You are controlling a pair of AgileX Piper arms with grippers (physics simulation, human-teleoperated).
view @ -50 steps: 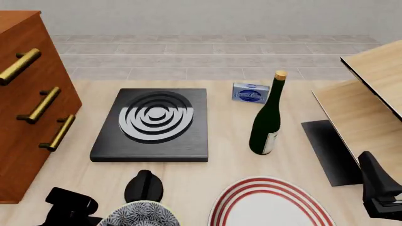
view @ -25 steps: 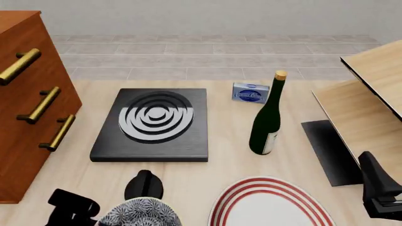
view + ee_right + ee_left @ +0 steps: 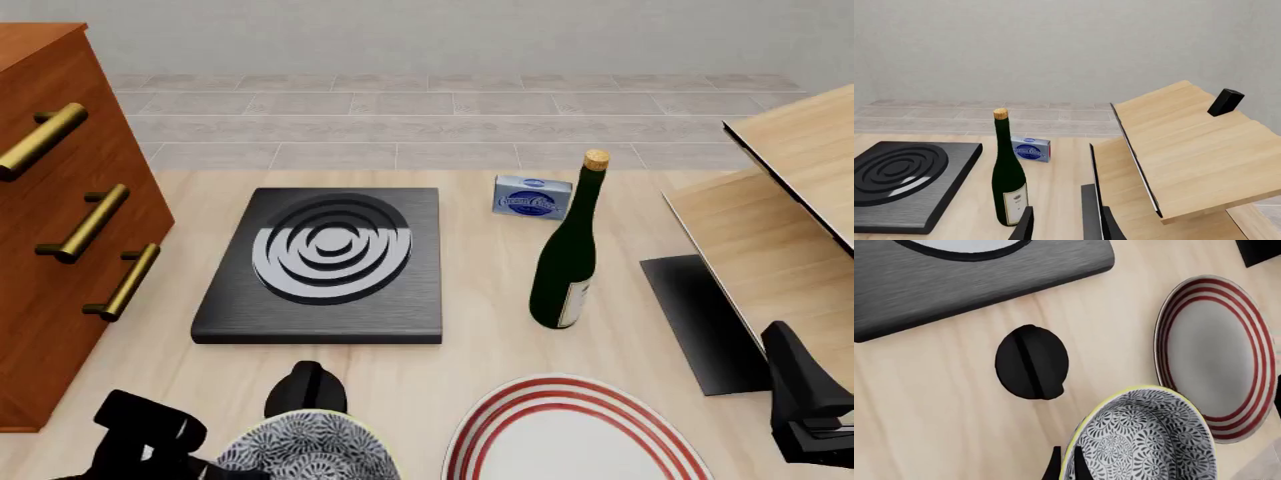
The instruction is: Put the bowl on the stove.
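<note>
The bowl [image 3: 310, 449], black-and-white floral with a pale yellow rim, is at the near edge of the table, in front of the stove [image 3: 320, 262]. In the left wrist view my left gripper [image 3: 1066, 466] is shut on the rim of the bowl [image 3: 1144, 440], one finger inside and one outside. The stove, a black slab with silver rings, lies beyond it, and its near edge shows in the left wrist view [image 3: 954, 287]. My right gripper [image 3: 1057, 220] is open and empty, at the near right of the table [image 3: 807, 410], far from the bowl.
A black oval object [image 3: 306, 392] lies between bowl and stove. A white plate with red rings [image 3: 567, 437] lies right of the bowl. A green bottle [image 3: 566, 262] and a blue box [image 3: 531, 197] stand right of the stove. A wooden drawer cabinet [image 3: 54, 220] stands left; a wooden rack [image 3: 787, 210] and a dark flat panel [image 3: 701, 320] are right.
The bowl has risen slightly in the left gripper and shows more in the front view. The right arm has not moved.
</note>
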